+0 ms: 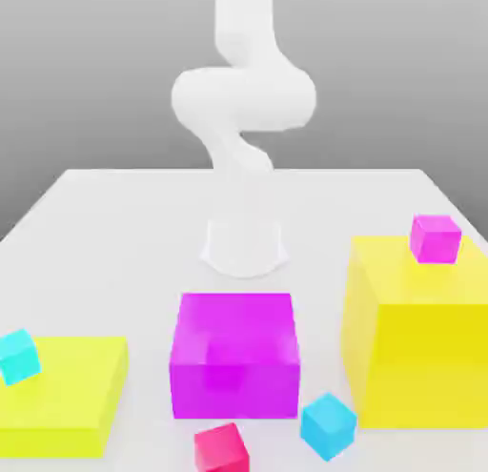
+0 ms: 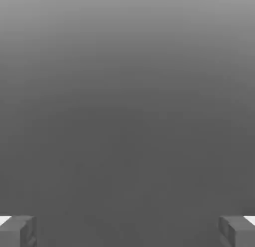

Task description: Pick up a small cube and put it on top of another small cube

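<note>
Red, matt and sharp-edged, the nearest small cube (image 1: 221,448) lies on the white table (image 1: 114,208) at the front edge of the exterior view. Just beside it, at its 3 o'clock, lies a blue cube (image 1: 328,425), turned corner-on. Both are free of contact with anything but the table.

Behind them stands a large magenta block (image 1: 234,354). At its 9 o'clock is a low yellow slab (image 1: 71,394) with a cyan cube (image 1: 18,356) lying turned on its top. At its 3 o'clock is a tall yellow block (image 1: 419,332) carrying a small magenta cube (image 1: 436,238) on top. Farthest back, the white arm (image 1: 243,98) rises from its round base, well apart from every cube.

In the hand view the gripper (image 2: 127,231) is spread wide, its two grey fingertips (image 2: 17,230) at opposite margins, with nothing between them.

Probable faults:
- All surfaces appear smooth and hard; a shallow or off-centre pinch could let a cube slip.
- The red and blue cubes lie close together; a descending finger could strike the neighbour and push it away.
- The turned blue cube offers corners to the fingers unless the wrist is aligned.
- Off-centre placement could topple the stack.
</note>
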Tool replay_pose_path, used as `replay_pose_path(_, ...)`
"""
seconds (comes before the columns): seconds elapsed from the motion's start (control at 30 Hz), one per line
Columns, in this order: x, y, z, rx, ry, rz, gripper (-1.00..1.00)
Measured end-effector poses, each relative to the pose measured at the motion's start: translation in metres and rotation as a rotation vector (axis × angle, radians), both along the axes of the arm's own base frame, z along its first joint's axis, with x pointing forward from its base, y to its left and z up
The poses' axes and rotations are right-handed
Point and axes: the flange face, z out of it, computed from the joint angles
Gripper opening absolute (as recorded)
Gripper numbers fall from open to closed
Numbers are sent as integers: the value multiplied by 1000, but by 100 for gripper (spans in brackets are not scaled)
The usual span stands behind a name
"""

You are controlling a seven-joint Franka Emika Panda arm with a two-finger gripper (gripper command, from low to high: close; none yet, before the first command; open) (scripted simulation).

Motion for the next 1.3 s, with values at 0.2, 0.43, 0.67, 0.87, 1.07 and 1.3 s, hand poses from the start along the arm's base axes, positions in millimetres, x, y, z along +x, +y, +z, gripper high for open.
replay_pose_path(0.2,69,-5,-95,-9,164,84,0)
replay_pose_path(0.43,119,-7,-218,-34,346,168,0)
replay_pose_path(0.67,134,-10,-347,-78,527,244,0)
replay_pose_path(0.87,122,-20,-455,-133,682,302,0)
replay_pose_path(1.07,116,-23,-538,-149,720,318,-100)
replay_pose_path(1.3,116,-23,-540,-149,721,318,-100)
